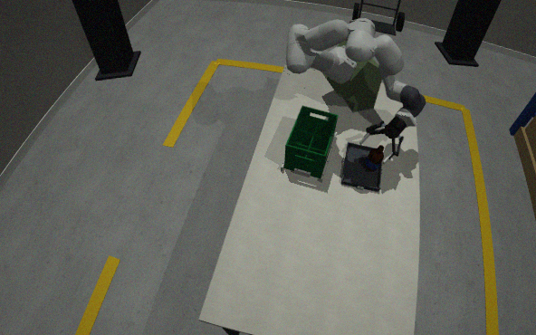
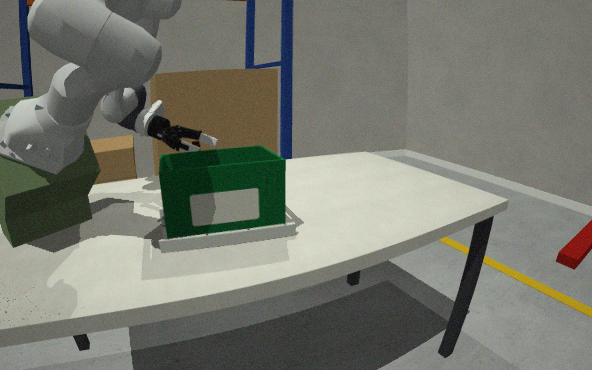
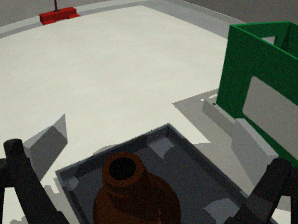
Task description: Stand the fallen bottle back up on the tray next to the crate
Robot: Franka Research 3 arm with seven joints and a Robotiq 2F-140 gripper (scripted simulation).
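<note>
A brown bottle [image 1: 375,158] with a blue label is on the dark grey tray [image 1: 361,167], near its far right end. In the wrist view the bottle [image 3: 136,203] fills the lower middle, its open mouth pointing at the camera. I cannot tell whether it stands upright. My gripper [image 1: 384,141] is open, just above and behind the bottle. In the wrist view its two dark fingers stand wide on either side of the bottle without touching it. In the exterior view the gripper [image 2: 192,141] shows above the crate's far rim, and the tray is hidden.
The green crate [image 1: 311,140] stands just left of the tray, and also shows in the wrist view [image 3: 266,83] and the exterior view [image 2: 222,190]. The robot's green base block [image 1: 359,88] is behind the tray.
</note>
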